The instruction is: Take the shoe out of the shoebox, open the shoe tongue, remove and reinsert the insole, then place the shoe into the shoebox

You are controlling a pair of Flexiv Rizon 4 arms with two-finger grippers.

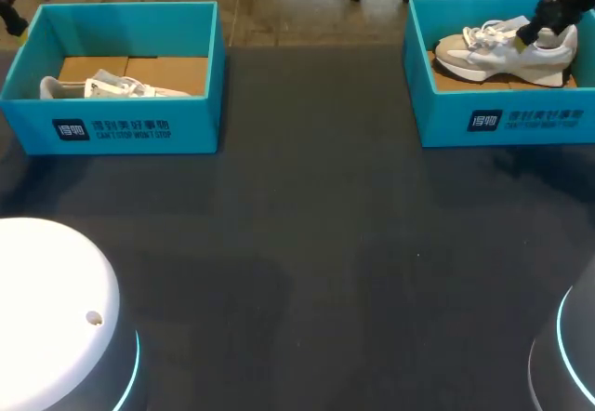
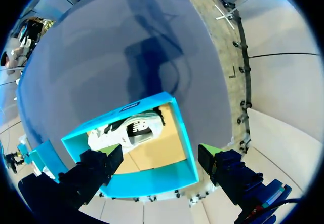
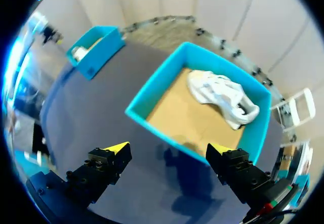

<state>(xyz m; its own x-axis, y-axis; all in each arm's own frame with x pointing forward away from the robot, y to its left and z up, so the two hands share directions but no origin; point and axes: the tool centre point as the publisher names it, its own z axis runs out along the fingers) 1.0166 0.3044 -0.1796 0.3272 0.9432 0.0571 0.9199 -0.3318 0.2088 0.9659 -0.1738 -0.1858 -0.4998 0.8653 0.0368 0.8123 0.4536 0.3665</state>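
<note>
Over the left shoebox (image 2: pixel 152 183), the left gripper (image 2: pixel 160 155) hangs with jaws spread wide. Nothing is between them and they touch nothing. The left sneaker (image 2: pixel 129 130) is inside that box: white, lying low on the brown cardboard floor (image 2: pixel 162 150), pushed up against one wall, ahead of the fingers.

The right gripper (image 3: pixel 168 150) is the same: jaws fully apart, empty, above the near wall of the right shoebox (image 3: pixel 154 79). The right sneaker (image 3: pixel 220 95) is in the far part of that box, well ahead of the fingertips. It is white with grey panels and a thick pale sole; the laces are loose and the dark collar opening is visible. Can't tell if the tongue is pulled open.

Both boxes are teal and lidless, at the back corners of the dark table (image 1: pixel 307 244), well apart.
</note>
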